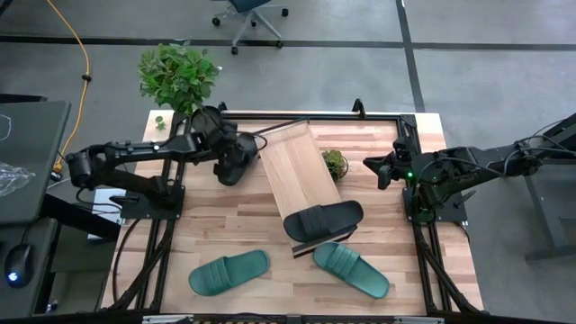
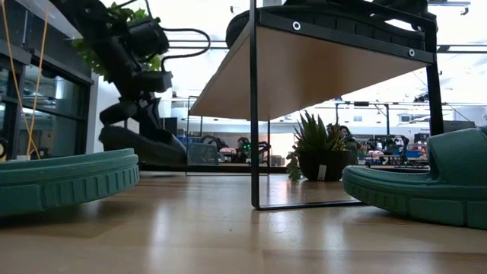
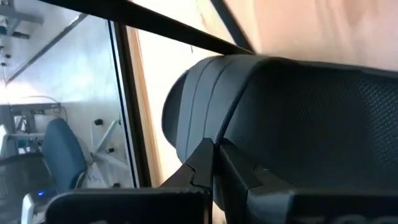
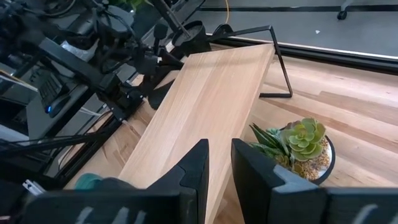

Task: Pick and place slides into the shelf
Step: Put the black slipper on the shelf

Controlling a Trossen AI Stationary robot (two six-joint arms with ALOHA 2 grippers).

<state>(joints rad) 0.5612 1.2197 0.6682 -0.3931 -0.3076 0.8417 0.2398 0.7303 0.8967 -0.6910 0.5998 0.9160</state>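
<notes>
Now the left gripper (image 1: 232, 160), fingers clamped on a black slide (image 1: 236, 164), hangs just left of the shelf (image 1: 297, 166); right fingers empty, slightly parted.

Robotics lab inside an open-plan office. Evidence: butcher-block wooden tabletop (image 1: 225, 225) boxed in by a black metal frame rig (image 1: 423, 256), standing on a grey concrete floor (image 1: 486, 81) marked with dark lines. Blue swivel office chair on castors (image 1: 249, 13) parked behind it, yellow cable (image 1: 79, 54) trailing across the floor, dark side desk with a computer mouse (image 1: 16, 264) beside the rig. Low view looks level across the table to glass partitions (image 2: 46, 106) and rows of cluttered workstations (image 2: 380, 156) under bright ceiling light.
</notes>
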